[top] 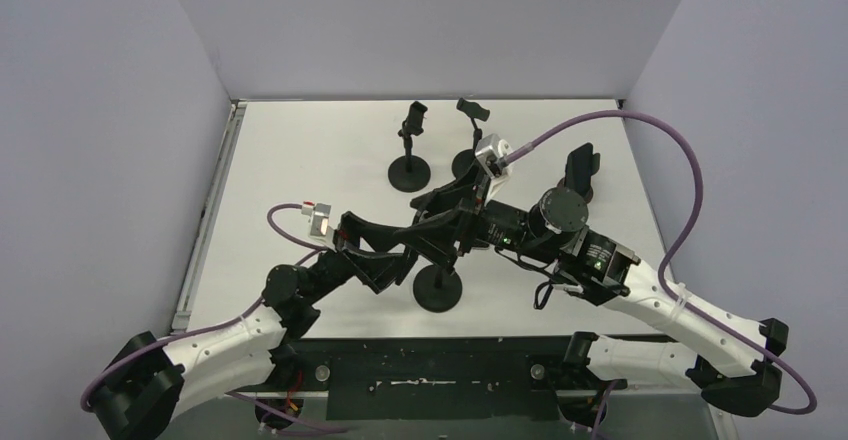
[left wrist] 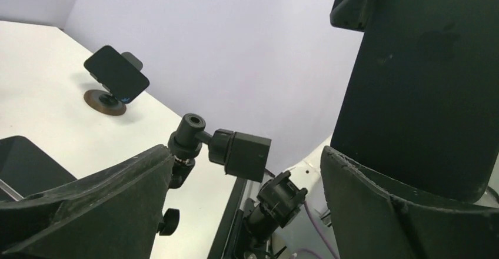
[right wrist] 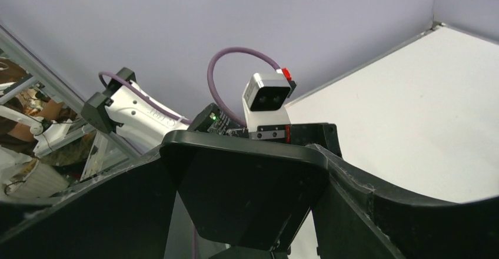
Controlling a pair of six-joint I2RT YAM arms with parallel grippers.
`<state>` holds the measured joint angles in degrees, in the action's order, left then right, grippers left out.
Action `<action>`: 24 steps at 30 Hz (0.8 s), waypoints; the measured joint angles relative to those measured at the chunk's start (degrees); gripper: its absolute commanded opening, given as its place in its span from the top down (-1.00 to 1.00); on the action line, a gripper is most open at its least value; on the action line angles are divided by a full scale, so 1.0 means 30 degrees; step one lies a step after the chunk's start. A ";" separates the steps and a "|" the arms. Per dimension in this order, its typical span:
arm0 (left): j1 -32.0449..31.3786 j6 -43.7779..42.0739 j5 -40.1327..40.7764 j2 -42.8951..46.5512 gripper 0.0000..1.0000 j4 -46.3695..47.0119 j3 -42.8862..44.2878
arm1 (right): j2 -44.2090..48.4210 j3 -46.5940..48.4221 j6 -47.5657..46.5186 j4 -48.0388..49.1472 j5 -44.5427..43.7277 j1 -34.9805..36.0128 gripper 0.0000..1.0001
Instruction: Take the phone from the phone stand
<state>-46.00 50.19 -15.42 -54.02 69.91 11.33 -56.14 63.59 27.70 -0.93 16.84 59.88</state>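
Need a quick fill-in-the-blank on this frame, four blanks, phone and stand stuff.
1. The phone sits between the fingers of the ___ gripper.
2. In the left wrist view, its back shows an ___ logo.
3. The cables on both arms are ___.
4. The far stand in the left wrist view holds a second ___.
Missing words: right; Apple; purple; phone.

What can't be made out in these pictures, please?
Top view: the arms hide the phone and the top of the near stand.
Left wrist: the frame cuts off the phone's top and right side.
Right wrist: the bottom edge cuts off whatever is under the phone.
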 measured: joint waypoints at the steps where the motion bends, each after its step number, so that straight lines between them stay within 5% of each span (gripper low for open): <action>1: 0.0007 -0.0175 0.0109 0.0510 -0.95 -0.0641 0.0073 | -0.0109 0.0379 -0.0102 -0.0109 -0.0015 0.0044 1.00; 7: -0.0007 -0.2586 0.1545 0.4976 -0.95 -0.6018 0.1515 | -0.0707 0.2557 -0.0743 -0.1020 -0.0984 0.0029 1.00; 15: 0.0029 -0.7053 0.7439 1.1162 -0.95 -1.3493 0.4240 | -0.1829 0.4554 -0.1027 -0.3191 -0.4393 -0.0066 1.00; 24: 0.0029 -1.0644 0.3876 0.7329 -0.89 -1.8994 1.0666 | -0.4401 0.6513 -0.0991 -0.5166 -0.7359 -0.0233 1.00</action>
<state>-45.91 18.26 -3.79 -32.03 12.93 43.33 -69.34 83.13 24.73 -16.43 -5.23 59.18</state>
